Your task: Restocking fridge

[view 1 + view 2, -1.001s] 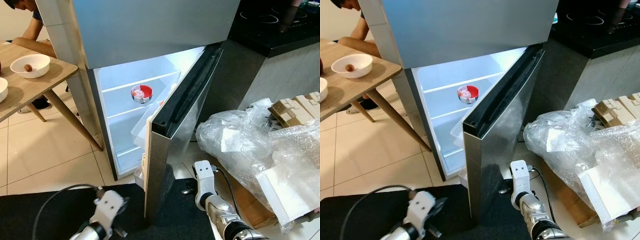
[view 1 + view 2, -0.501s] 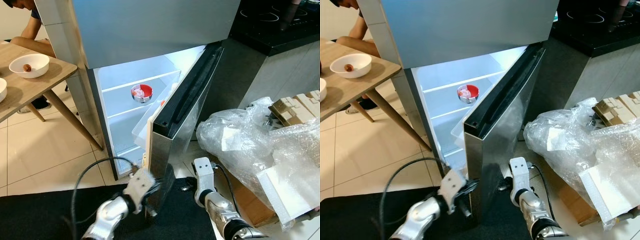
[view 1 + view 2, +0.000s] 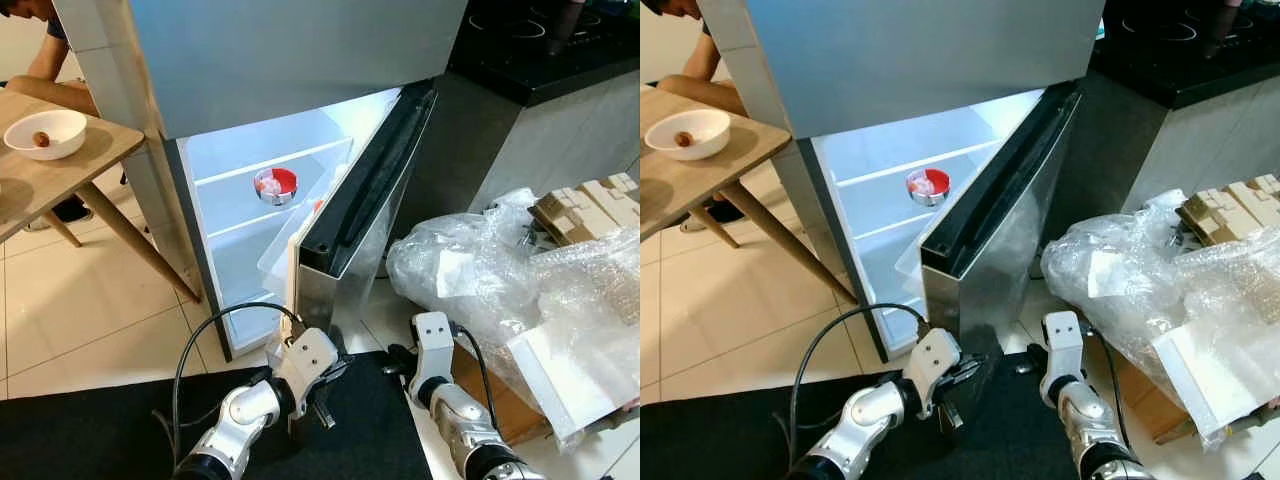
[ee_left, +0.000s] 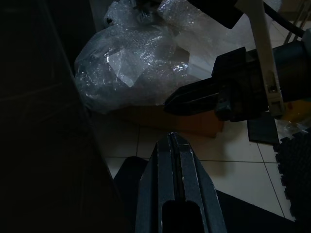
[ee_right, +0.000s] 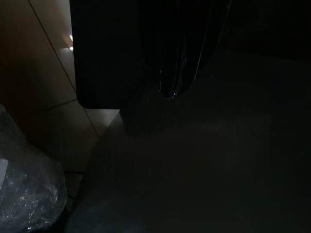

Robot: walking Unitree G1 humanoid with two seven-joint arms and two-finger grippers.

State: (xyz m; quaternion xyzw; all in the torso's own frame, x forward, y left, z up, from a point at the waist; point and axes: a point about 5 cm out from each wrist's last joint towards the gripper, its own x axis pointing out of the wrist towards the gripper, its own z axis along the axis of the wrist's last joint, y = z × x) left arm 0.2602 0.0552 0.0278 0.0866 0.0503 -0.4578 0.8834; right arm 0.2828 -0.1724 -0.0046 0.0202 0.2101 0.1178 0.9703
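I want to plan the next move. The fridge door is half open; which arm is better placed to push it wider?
Probably left. The left gripper, fingers together, sits at the fridge door's lower free edge; the right gripper is off to its right.

Open fridge door (image 3: 990, 250), red bowl (image 3: 927, 186) inside

Wooden bench (image 3: 60, 180) noted as reference. White bowl (image 3: 43, 133) stands on it, holding one small brown item. A seated person (image 3: 45, 62) is just behind the bench. Well apart to its right: heap of clear plastic wrap (image 3: 490, 280), cardboard pieces (image 3: 585, 205) upon it. Black mat (image 3: 90, 440) lies on the tiled floor (image 3: 90, 310).
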